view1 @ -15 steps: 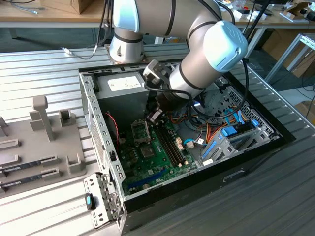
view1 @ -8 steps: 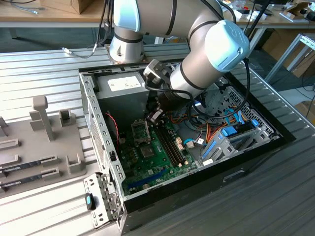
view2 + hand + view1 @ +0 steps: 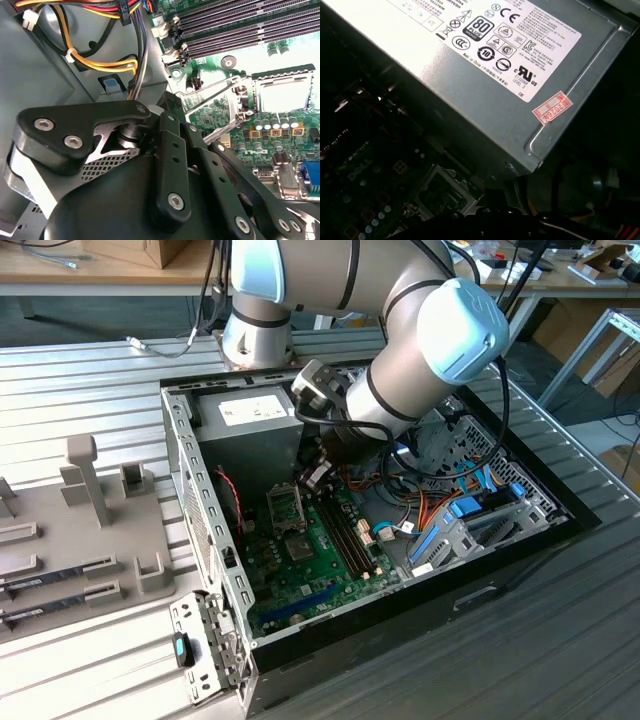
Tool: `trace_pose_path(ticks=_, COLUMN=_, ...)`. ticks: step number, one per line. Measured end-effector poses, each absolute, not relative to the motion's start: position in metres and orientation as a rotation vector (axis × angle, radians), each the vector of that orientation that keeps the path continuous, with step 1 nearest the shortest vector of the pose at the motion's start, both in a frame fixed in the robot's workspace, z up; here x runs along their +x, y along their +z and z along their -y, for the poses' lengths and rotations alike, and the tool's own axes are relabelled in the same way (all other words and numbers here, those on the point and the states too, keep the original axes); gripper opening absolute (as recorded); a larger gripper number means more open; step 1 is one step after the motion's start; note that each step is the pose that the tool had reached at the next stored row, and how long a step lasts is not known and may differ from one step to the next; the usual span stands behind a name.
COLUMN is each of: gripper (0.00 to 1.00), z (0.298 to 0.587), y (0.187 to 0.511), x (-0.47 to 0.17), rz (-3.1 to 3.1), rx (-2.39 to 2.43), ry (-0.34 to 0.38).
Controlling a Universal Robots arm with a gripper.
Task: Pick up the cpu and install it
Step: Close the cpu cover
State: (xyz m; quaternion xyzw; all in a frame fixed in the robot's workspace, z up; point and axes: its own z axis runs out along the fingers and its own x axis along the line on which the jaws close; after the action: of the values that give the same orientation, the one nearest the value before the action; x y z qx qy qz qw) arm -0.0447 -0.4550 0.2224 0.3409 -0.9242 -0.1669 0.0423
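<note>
Ribbed metal bench (image 3: 90, 370) carries the open computer case (image 3: 195, 490); the gripper (image 3: 316, 478) hangs tight between power supply (image 3: 250, 430) and motherboard (image 3: 300, 585). It is shut; whether it grips anything I cannot tell.

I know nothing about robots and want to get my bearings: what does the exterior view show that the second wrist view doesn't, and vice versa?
Exterior view: the robot arm, the whole open computer case, and a grey tray beside it. Second wrist view: black screwed bars near the lens and a yellow cable bundle with a white tie. Both: the green motherboard, its memory slots, and the metal socket frame.
</note>
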Motion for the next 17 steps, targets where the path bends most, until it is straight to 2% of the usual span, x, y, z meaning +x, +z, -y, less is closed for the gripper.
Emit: trace_pose_path(ticks=17, gripper=0.11, z=0.4587, y=0.2272, x=-0.0447, rz=2.803, rx=1.094, ry=-0.513)
